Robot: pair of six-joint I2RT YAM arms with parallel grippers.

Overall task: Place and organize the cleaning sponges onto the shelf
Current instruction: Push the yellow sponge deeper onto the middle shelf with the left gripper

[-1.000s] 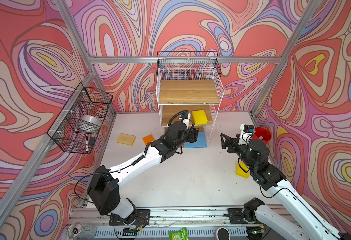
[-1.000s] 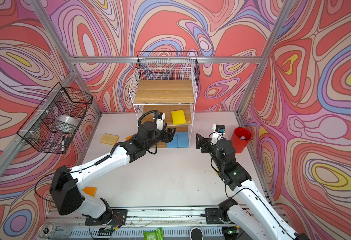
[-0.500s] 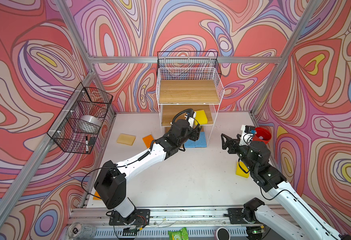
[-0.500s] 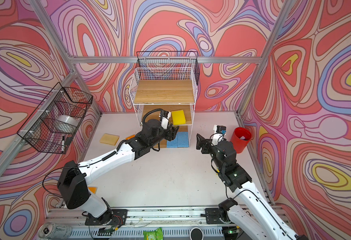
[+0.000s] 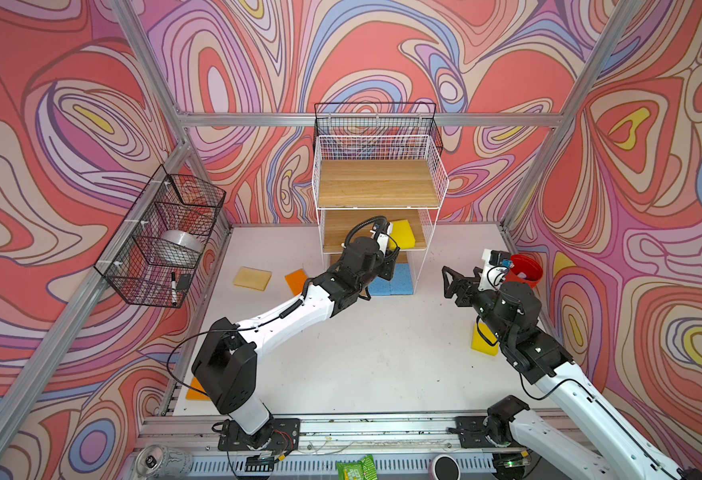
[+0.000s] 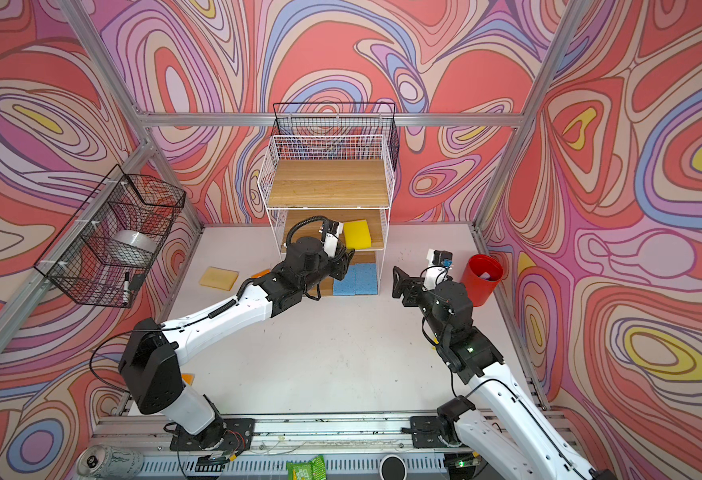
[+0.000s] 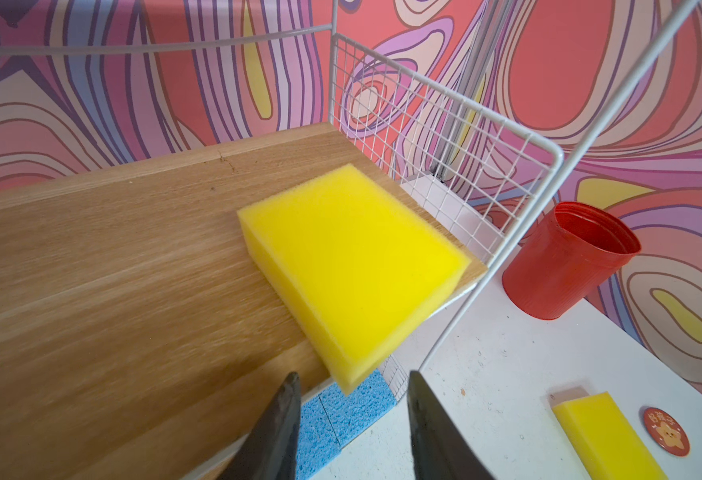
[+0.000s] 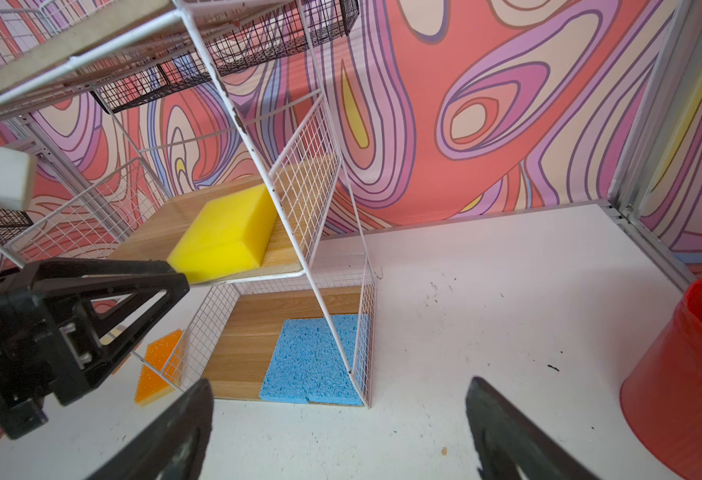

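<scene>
A Monster can [image 5: 162, 461] lies front left. Left gripper [image 7: 353, 419], jaws apart, holds nothing beside the yellow sponge [image 7: 353, 270] overhanging the shelf's [image 5: 378, 183] middle tier; blue sponges [image 5: 401, 280] sit below. Right gripper [image 8: 341, 415] gapes empty, its arm half-hiding a second yellow sponge [image 5: 482, 347]. The badge's [image 7: 667, 430] writing is illegible.

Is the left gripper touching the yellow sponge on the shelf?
Apart. In the left wrist view, a clear gap separates both fingers of the left gripper from the yellow sponge.
</scene>
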